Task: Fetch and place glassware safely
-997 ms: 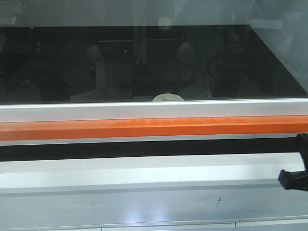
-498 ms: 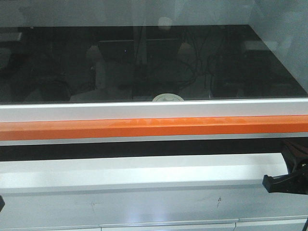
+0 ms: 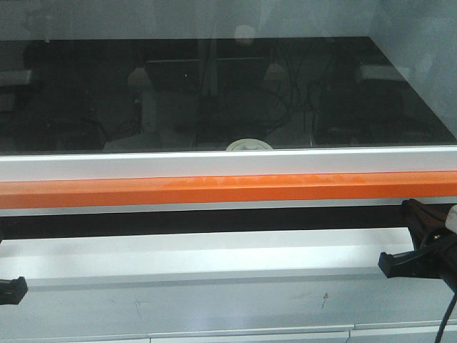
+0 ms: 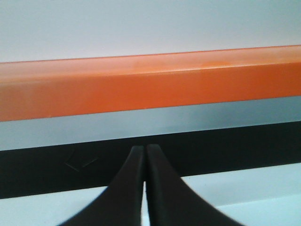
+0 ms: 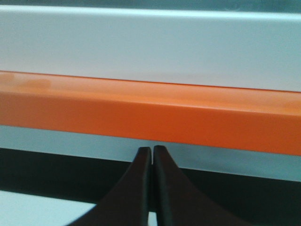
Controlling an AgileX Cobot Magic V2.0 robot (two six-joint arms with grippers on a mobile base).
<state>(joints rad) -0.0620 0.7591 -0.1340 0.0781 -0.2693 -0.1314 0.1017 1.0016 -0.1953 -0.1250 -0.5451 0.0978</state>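
Pincer state, left gripper (image 4: 144, 149): left wrist view; closed tip to tip, clamping nothing.
Aim of left gripper: toward the black strip (image 4: 211, 150) just below the orange bar (image 4: 150, 80); contact with it impossible to tell.
Pincer state, right gripper (image 5: 153, 150): right wrist view; drawn together to a hairline gap, empty.
Aim of right gripper: just below the orange bar, toward the pale band along its lower edge; no glassware in sight from either wrist.
Place of glassware (image 3: 249, 145): front view; beyond and above the orange bar, about level with its middle; only the top of the off-white lid (image 3: 249, 145) peeking over the white frame (image 3: 214, 164) that runs along the bar's upper edge; body hidden.
Backdrop: glossy dark panel (image 3: 107, 93) above the bar, full of reflections; possibly glazing between arms and glassware, cannot tell.
Arms in front view: both low, below the bar, left near its left end, right near its right end, well apart from the glassware.
Handling, judged: rigid, breakable, smooth-walled and likely slippery; light enough for one arm; lid probably loose, so unsafe as the only hold.
Hold, judged: across the glass body under the lid rim, jaws opened wide first, squeeze gentle, kept upright.
Risk, judged: knocking the glassware against the frame while reaching over the bar.
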